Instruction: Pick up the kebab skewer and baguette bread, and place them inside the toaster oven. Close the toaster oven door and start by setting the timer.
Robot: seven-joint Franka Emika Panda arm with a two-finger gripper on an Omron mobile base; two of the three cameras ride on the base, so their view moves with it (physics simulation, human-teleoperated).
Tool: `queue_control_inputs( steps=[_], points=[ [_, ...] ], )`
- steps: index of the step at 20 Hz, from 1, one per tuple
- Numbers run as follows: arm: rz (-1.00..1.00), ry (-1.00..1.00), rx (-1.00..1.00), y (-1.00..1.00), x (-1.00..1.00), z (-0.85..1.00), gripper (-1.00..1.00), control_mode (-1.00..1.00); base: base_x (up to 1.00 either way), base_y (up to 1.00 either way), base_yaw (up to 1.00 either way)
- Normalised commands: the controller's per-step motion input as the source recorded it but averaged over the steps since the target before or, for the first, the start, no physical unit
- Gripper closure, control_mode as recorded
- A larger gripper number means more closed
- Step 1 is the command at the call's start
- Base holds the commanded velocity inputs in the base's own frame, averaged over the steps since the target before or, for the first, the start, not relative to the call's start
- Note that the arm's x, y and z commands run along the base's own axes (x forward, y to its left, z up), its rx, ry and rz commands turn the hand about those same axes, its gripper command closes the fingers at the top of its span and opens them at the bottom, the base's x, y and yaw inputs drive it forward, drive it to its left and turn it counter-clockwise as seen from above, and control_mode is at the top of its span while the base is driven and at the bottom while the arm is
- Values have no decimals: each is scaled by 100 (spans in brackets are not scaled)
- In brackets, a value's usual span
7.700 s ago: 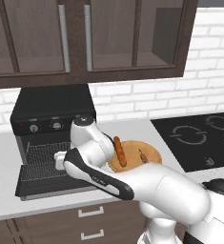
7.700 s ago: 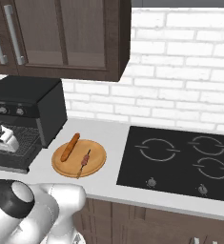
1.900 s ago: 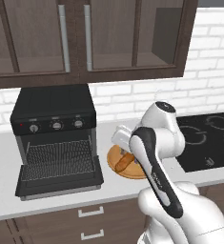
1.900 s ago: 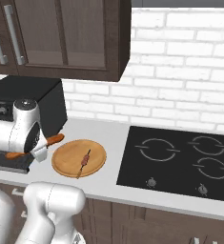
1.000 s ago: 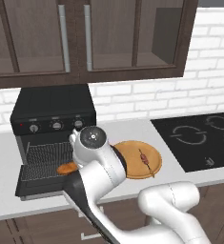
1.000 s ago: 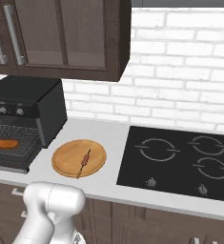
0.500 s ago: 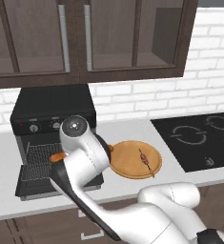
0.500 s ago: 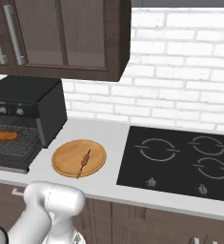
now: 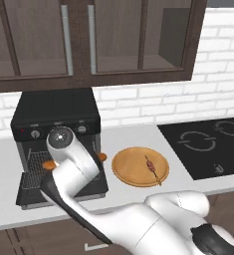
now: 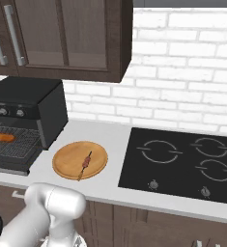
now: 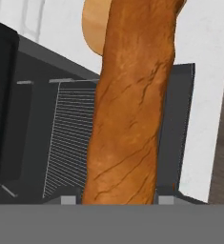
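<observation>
The baguette bread (image 11: 132, 109) is seen close up in the hand view, running lengthwise between the two finger tips at the bottom, and the hand is judged to be partly closed around it, gripping it near its middle. In the right base view the baguette bread (image 10: 0, 137) lies level just over the wire rack of the toaster oven (image 10: 28, 108), whose door (image 9: 63, 187) is dropped open toward the tabletop (image 10: 115, 140). The loaf is taken to be light and stiff, with a rough cracked crust that should not slip; a grip across its middle keeps it balanced, though hard squeezing could crush the crust. The kebab skewer (image 9: 152, 167) lies on the wooden plate (image 9: 131, 169), just beside the oven. It is judged thin, light and liable to roll; it would best be held across the meat chunks at its centre, where the fingers have something to bite on.
</observation>
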Motion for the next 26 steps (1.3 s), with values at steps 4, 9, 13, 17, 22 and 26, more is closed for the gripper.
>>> queue_control_inputs(
  steps=[4,9,13,17,22,26],
  points=[
    [-11,-1,0,14,33,0,100,-100,0,0,0],
    [-3,-1,0,3,30,-1,100,-100,0,0,0],
    [0,-6,0,0,26,-21,100,-100,0,0,0],
    [0,-7,0,0,23,-28,100,-100,0,0,0],
    [0,-2,0,6,19,-15,100,-100,0,0,0],
    [0,0,0,13,21,-1,100,-100,0,0,0]
  ],
)
